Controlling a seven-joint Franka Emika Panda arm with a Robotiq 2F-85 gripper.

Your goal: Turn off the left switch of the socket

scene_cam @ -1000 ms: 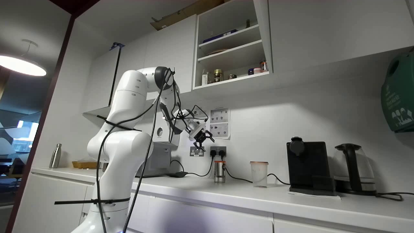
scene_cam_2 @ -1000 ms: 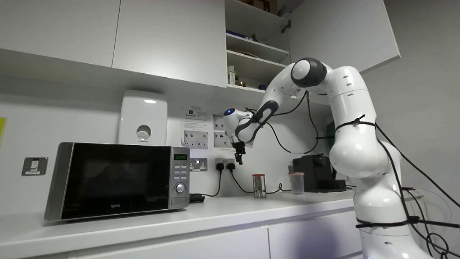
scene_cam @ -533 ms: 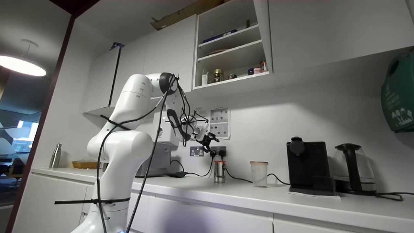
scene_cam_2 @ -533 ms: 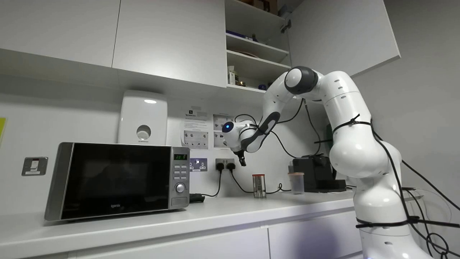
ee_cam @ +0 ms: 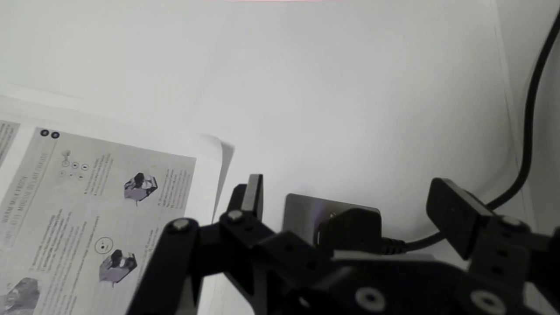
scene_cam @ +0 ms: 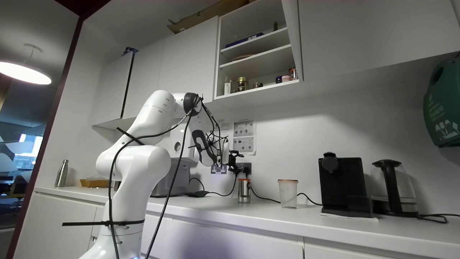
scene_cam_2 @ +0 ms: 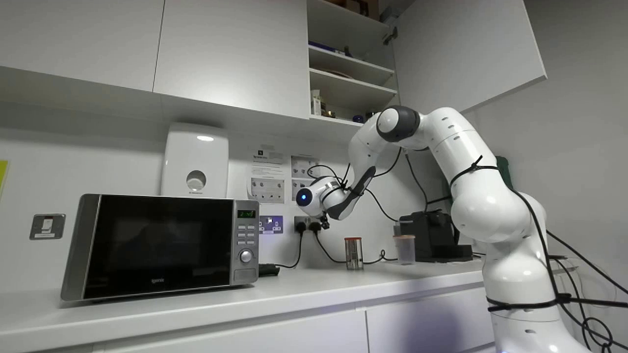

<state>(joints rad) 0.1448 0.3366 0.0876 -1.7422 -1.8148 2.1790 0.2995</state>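
My pincer [ee_cam: 345,194]: spread wide; in the wrist view a plugged outlet [ee_cam: 302,214] shows between its fingers [ee_cam: 455,214] | Socket [scene_cam_2: 271,224]: on the wall [scene_cam_2: 238,171] between microwave [scene_cam_2: 157,245] and that outlet | Left switch: too small to see

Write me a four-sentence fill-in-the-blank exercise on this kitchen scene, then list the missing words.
In the wrist view, the gripper is not shut but ____.
In an exterior view, the plug-free wall socket appears just to the ____ of the microwave.
The microwave's display glows ____.
In an exterior view, the black coffee machine appears to the ____ of the glass kettle.
Missing words: open; right; green; left.
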